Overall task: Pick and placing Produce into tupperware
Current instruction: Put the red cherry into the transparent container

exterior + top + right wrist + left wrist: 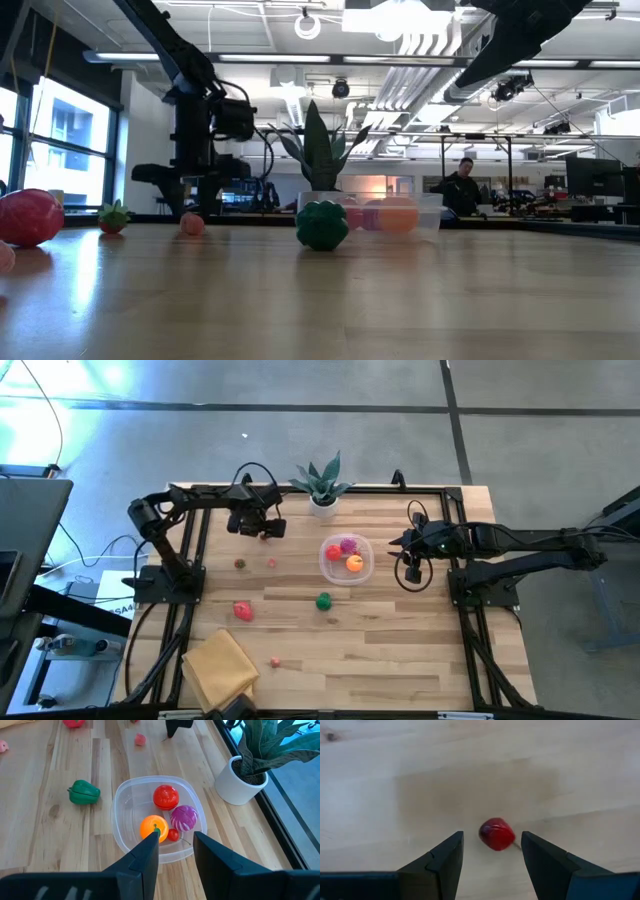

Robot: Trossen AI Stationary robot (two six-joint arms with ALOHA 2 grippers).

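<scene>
Jaws of my left gripper (491, 857) stood apart, straddling small red fruit (496, 834) on worktop (470, 770) for pickup; right gripper (176, 851) jaws apart, empty, above tupperware (125, 795).

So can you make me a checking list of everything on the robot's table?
Surface: pale wooden plank table, dry.
Job's things: clear plastic tub holds red, orange, purple and tiny red toys; green toy pepper, big red toy and small ones lie outside.
Clutter: folded yellow cloth, potted plant.
Tools: left tool open around small red toy cherry; right tool open above tub.
Cables: black loops on arms.
Surroundings: workshop, seated person.
</scene>
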